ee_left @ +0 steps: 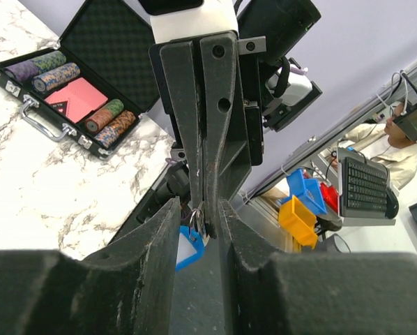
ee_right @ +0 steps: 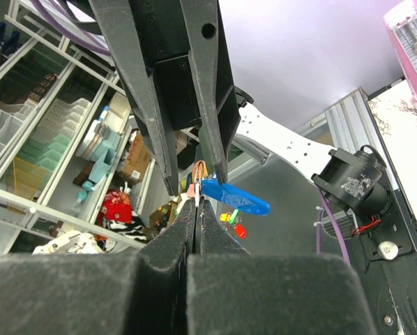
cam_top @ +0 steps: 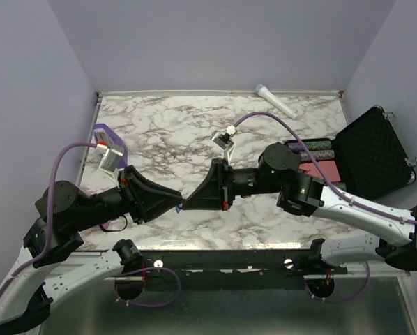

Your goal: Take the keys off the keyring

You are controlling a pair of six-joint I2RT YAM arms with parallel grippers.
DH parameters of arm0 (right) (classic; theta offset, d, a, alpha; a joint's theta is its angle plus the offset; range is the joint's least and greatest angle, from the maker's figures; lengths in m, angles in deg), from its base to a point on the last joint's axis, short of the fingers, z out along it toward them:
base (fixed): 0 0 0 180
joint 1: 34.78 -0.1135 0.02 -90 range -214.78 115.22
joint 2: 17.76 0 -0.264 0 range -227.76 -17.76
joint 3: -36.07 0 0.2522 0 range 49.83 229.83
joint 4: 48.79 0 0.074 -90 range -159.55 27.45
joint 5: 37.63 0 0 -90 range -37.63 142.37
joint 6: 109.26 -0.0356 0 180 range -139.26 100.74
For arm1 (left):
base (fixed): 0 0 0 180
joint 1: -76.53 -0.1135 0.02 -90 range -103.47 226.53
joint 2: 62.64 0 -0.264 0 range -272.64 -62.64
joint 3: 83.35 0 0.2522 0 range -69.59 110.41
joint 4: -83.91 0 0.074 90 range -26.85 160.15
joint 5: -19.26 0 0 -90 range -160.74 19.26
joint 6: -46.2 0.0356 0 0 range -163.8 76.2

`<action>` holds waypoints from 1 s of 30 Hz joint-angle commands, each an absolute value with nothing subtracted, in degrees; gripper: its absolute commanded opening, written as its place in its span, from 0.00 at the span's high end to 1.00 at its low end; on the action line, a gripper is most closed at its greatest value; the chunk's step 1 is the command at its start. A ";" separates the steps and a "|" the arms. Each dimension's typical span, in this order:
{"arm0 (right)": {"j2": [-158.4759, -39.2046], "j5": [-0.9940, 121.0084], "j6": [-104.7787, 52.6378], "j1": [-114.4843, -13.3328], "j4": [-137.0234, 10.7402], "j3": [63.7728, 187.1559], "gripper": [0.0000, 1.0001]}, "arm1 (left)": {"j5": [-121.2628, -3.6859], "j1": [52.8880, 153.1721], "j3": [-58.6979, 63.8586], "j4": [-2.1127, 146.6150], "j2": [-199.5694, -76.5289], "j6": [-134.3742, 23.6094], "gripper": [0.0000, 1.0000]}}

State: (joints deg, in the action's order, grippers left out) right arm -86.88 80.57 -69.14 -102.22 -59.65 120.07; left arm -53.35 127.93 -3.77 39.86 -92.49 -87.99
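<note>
The right claw clenches a small blue oval plastic keyring at 6 o'clock over the marble desk. The left claw, released, straddles it.

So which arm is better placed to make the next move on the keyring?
Left, probably: the left pincer is open around the keyring and only needs to close, while the right pincer is shut on it.

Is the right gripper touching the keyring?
Touching. In the left wrist view the right gripper is closed on the keyring at its metal ring, above the blue tag.
</note>
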 commanded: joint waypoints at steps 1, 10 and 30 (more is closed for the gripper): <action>-87.98 81.98 -68.83 -102.46 -59.38 122.42 0.99 | -50.61 127.95 -4.64 40.53 -92.79 -87.66 0.66; -88.60 82.42 -68.91 -102.54 -59.03 122.78 0.99 | -50.17 127.95 -3.59 39.65 -93.40 -87.31 0.96; -90.18 87.70 -64.26 -102.54 -67.55 128.05 0.99 | -35.32 127.95 0.37 32.62 -97.71 -81.07 1.00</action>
